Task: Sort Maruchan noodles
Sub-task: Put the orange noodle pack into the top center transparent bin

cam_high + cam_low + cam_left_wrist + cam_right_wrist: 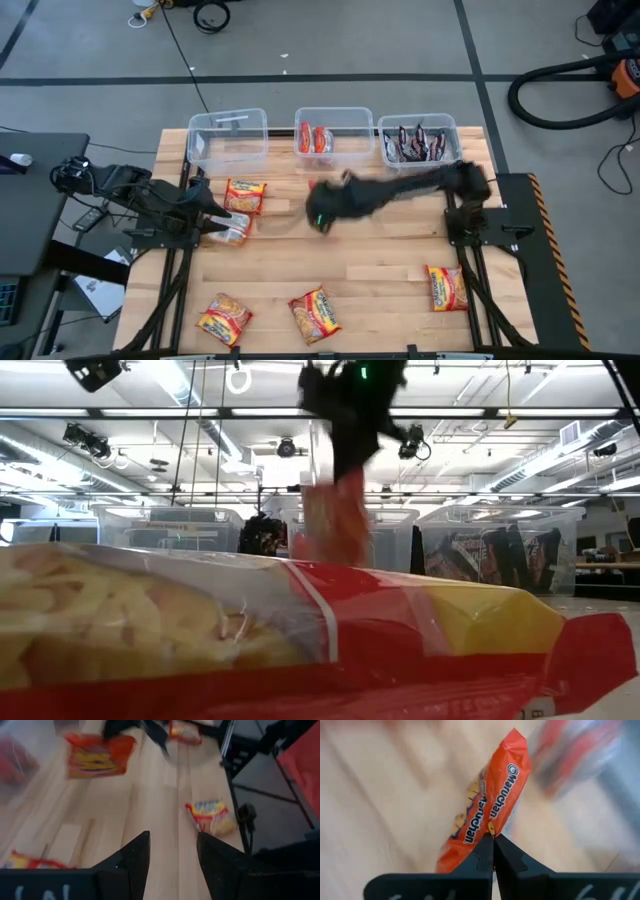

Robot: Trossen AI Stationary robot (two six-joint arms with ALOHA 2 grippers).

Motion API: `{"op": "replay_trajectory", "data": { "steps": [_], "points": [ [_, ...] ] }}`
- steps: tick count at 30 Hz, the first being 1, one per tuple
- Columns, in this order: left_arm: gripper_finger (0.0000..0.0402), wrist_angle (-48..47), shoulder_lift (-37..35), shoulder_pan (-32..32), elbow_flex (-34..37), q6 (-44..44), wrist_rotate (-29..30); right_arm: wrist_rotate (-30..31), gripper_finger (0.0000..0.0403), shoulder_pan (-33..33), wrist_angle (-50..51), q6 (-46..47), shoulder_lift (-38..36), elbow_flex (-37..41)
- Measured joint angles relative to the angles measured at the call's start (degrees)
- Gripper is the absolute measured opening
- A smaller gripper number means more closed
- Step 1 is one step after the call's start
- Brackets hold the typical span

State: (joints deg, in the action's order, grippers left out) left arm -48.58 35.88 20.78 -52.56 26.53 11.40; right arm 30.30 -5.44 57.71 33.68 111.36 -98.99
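Several Maruchan noodles packets lie flat on the wooden table: one [245, 195] at mid-left, one [232, 228] beside my left gripper, and three [225, 318], [315, 312], [447, 287] along the near edge. My right gripper [322, 212] is over the table's middle, blurred, shut on an orange-red packet [495, 805] that hangs under it [335, 525]. My left gripper [215, 215] waits open at the left [172, 855] with nothing between its fingers. My right gripper pinches the orange-red packet's edge [491, 826] between its two fingertips, near the middle of that side. The fingers slant down from above. The packet hangs below them, edge-on to the wrist camera, lifted clear of the table.
Three clear bins stand along the far edge: the left one [228, 135] shows no packets, the middle one [333, 128] holds red packets, the right one [418, 128] dark ones. A packet [300, 630] lies right in front of the low camera.
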Motion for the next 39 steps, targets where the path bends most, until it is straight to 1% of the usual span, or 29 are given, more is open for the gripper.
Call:
{"op": "replay_trajectory", "data": {
  "steps": [5, 9, 12, 15, 17, 20, 25, 30, 35, 39],
  "points": [
    [0.0167, 2.9, 0.0, 0.0, 0.0, -1.7, 2.3, -2.5, 0.0007, 9.7, -3.4, -0.5, -9.7, -1.7],
    [0.0167, 3.1, 0.0, 0.0, 0.0, -1.6, 4.6, -3.0, 0.0007, 18.1, -6.2, -0.4, -14.3, -1.7],
    [0.0167, 3.9, 0.0, 0.0, 0.0, -1.3, 5.9, -5.1, 0.0006, 24.0, -8.0, -1.1, -15.2, -1.7],
    [0.0167, 5.8, 0.1, 0.0, 0.0, -1.3, 6.5, -9.7, 0.0006, 28.7, -9.0, -0.8, -14.4, -1.7],
    [0.0167, 6.7, 0.1, 0.0, 0.0, -1.3, 6.6, -13.4, 0.0006, 30.7, -9.2, 0.3, -13.2, -1.7],
    [0.0167, 6.8, 0.1, 0.0, 0.0, -0.1, 6.6, -16.7, 0.0006, 31.6, -8.5, 1.8, -11.0, -1.6],
    [0.0167, 6.6, 0.1, 0.0, 0.0, 1.3, 6.6, -18.0, 0.0006, 31.5, -7.8, 4.2, -7.7, -1.4],
    [0.0167, 6.6, 0.1, 0.0, 0.0, 1.6, 6.5, -18.0, 0.0006, 31.9, -9.8, 7.2, -4.3, -0.3],
    [0.0166, 6.6, 2.6, 0.1, 0.0, 2.8, 6.4, -16.4, 0.0007, 32.7, -10.0, 11.1, -1.4, 0.8],
    [0.0166, 6.6, 4.7, 0.1, 0.0, 1.0, 6.4, -16.3, 0.0007, 33.3, -11.6, 13.4, 0.2, 0.8]
  ]
}}
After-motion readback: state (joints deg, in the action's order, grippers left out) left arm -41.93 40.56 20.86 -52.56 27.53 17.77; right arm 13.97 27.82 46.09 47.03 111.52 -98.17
